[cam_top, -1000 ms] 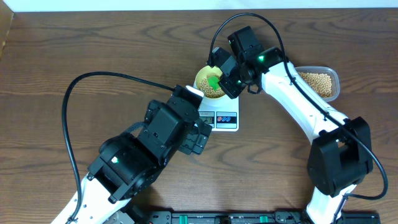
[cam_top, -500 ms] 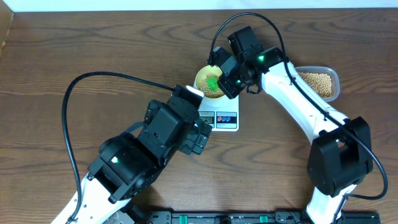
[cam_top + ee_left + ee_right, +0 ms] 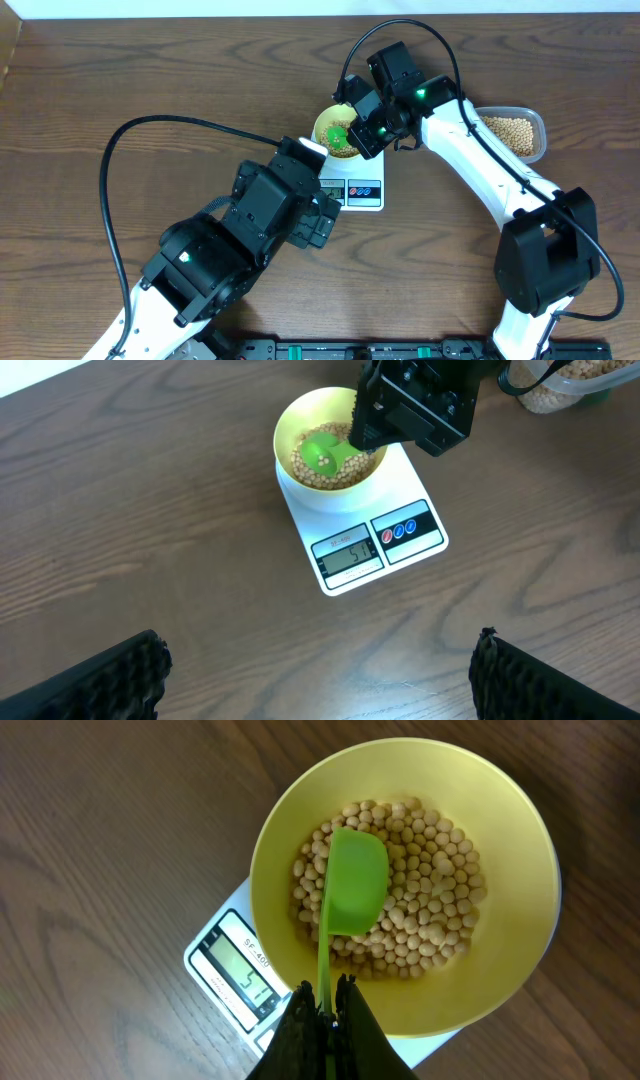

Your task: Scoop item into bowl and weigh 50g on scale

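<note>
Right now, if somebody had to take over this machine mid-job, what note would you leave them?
Left gripper: open, empty, above the table near the scale.
Right gripper: shut on the green scoop, its head over the beans in the yellow bowl.
Bowl sits on the scale; clear tub of spare beans on the right arm's side.
Done: beans scooped in; display seems to read 51.
To do: lift scoop out, recheck, trim toward 50.

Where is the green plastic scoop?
In the right wrist view, the scoop is inside the round pale yellow bowl, over tan beans, held by the right gripper.
</note>
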Controlling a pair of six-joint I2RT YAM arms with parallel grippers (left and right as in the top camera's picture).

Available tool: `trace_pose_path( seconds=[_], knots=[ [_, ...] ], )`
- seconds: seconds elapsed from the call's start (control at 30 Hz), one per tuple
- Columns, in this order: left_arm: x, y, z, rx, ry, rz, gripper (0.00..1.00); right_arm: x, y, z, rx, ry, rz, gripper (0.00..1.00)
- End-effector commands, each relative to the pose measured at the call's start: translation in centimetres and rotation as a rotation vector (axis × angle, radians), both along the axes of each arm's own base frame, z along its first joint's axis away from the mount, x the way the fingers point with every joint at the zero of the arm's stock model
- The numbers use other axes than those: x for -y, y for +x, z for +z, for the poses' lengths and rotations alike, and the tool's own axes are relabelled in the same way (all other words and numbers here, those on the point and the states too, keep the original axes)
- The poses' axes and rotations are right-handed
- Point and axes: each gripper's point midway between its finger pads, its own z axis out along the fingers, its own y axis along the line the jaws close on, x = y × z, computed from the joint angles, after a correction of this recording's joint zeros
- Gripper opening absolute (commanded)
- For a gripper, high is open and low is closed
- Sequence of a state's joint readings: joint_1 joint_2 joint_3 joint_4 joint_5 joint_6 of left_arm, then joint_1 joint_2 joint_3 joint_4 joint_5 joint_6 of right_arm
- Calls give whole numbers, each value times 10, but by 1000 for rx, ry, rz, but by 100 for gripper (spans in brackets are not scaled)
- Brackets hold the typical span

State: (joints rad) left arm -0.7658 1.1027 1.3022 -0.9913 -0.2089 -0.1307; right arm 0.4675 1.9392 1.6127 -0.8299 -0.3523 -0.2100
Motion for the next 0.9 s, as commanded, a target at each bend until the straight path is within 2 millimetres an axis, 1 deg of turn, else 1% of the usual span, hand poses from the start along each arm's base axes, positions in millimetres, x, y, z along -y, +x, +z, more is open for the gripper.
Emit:
trace_pose_path(
  seconds=[0.0,0.17,0.3,0.43,0.67,0.87],
  knots=[
    [-2,1,2,5,3,11,98,3,0,-5,-39,16,-32,1],
    [-2,1,2,5,3,11,98,8,4,-4,-55,32,-72,1],
    [-2,1,2,5,3,11,98,10,7,1,-86,99,-85,1],
    [-2,1,2,5,3,11,98,16,10,8,-120,173,-96,1],
    [-2,1,2,5,3,11,98,24,14,24,-172,313,-96,1],
    [-2,1,2,5,3,11,98,35,18,46,-169,409,-92,1]
  ],
)
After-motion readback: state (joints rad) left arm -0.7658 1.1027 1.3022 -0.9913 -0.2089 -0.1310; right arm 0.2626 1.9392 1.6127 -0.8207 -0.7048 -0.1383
